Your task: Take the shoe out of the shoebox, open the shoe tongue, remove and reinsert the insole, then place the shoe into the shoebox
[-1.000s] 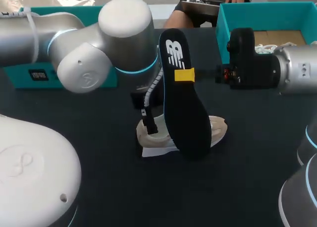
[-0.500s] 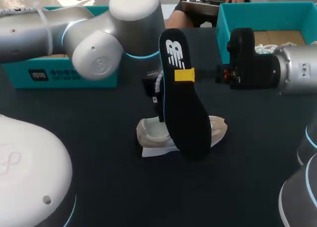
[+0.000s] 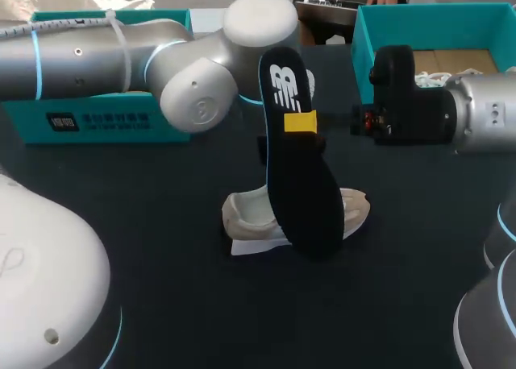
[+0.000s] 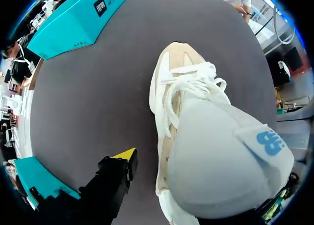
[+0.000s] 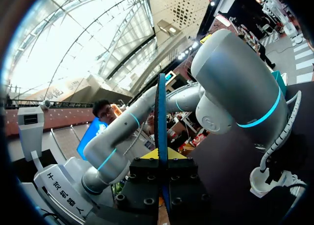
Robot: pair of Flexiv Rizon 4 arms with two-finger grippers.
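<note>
While the right gripper (image 3: 301, 122) clamps the insole (image 3: 306, 200) upright, reinsertion into the shoe (image 3: 246, 216) at 6 o'clock looks next.

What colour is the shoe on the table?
The shoe is cream and beige with white laces; left wrist view shows it best.

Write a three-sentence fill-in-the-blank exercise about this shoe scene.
1. The gripper shut on the insole belongs to my ____ arm.
2. The shoe rests on the dark ____, outside any box.
3. The shoe's laces are coloured ____.
Missing words: right; table; white.
</note>
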